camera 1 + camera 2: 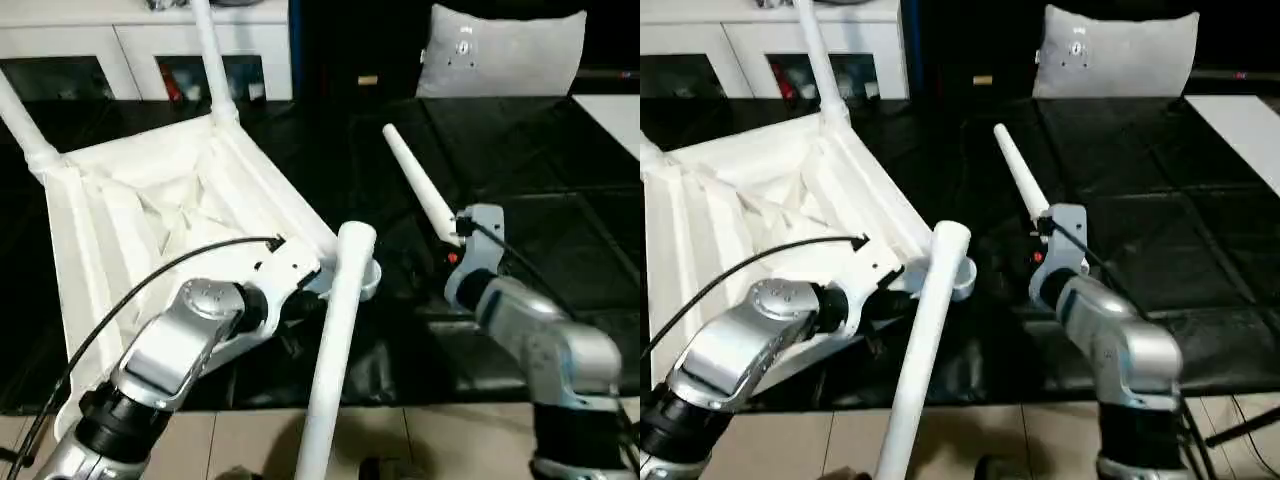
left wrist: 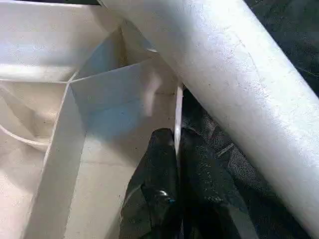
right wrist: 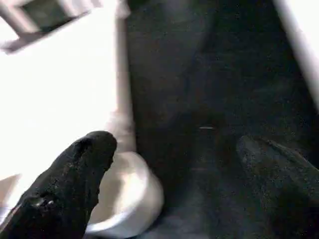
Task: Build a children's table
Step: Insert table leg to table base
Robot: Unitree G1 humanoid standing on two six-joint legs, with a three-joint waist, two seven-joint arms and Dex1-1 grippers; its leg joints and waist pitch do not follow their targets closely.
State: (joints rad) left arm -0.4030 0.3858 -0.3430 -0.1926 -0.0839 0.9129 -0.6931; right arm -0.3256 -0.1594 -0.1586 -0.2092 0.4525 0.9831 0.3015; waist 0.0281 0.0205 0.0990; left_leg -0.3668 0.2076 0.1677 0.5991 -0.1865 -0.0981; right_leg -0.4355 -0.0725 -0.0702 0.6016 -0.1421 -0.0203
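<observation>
The children's table top (image 1: 150,215) lies upside down on the black mat, ribbed underside up. Two white legs (image 1: 210,60) stand in its far corner sockets. A third leg (image 1: 335,350) slants from the near corner socket (image 1: 368,280) down past the picture's bottom edge. In the left wrist view that leg (image 2: 239,94) passes close by my left gripper (image 2: 177,139), which is shut on the thin wall of the table top's rim (image 2: 178,107). A fourth leg (image 1: 420,195) lies loose on the mat. My right gripper (image 3: 174,149) hovers open over the mat beside the corner socket (image 3: 124,199), holding nothing.
A white cabinet (image 1: 130,50) stands behind the table top. A grey-white cushion (image 1: 500,50) leans at the back right. The black mat (image 1: 560,200) stretches to the right, and its front edge meets light floor tiles (image 1: 440,440).
</observation>
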